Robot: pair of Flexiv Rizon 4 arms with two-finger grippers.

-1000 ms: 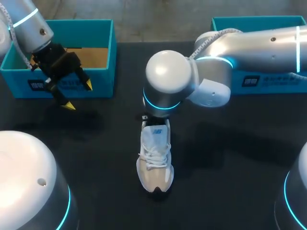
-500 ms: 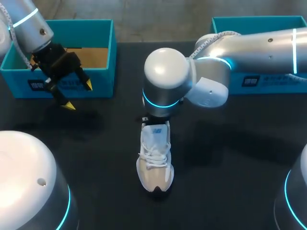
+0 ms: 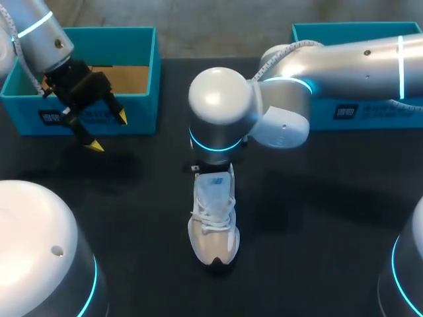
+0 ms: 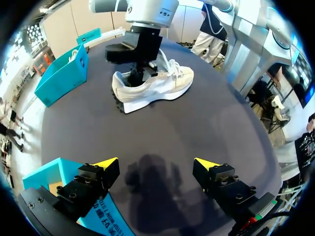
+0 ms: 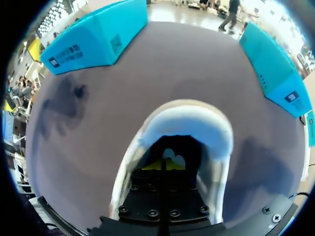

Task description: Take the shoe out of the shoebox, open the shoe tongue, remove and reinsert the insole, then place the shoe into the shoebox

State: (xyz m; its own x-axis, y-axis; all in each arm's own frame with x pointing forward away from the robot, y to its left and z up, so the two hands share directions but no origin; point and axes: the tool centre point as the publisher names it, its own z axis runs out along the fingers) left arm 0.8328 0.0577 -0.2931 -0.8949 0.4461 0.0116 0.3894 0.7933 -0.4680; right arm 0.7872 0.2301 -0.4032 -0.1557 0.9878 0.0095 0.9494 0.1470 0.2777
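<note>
The shoe (image 3: 213,218) is lying upright on the black table (image 3: 317,211), directly under the right pincer (image 5: 167,164), which is reaching down into the heel opening. The pincer's yellow tips are sitting together inside the shoe, with the white collar curving round them on three sides. Whether they are pinching the insole cannot be told. The laces and toe are pointing away from this pincer, toward the robot's near edge of the table.

The left pincer (image 4: 156,162) is hovering with its fingers spread wide apart and holding nothing. A teal shoebox (image 3: 142,99) is standing just behind and beside it, and the shoe is lying well ahead of it. A second teal box (image 3: 370,112) is sitting beyond the right arm.
</note>
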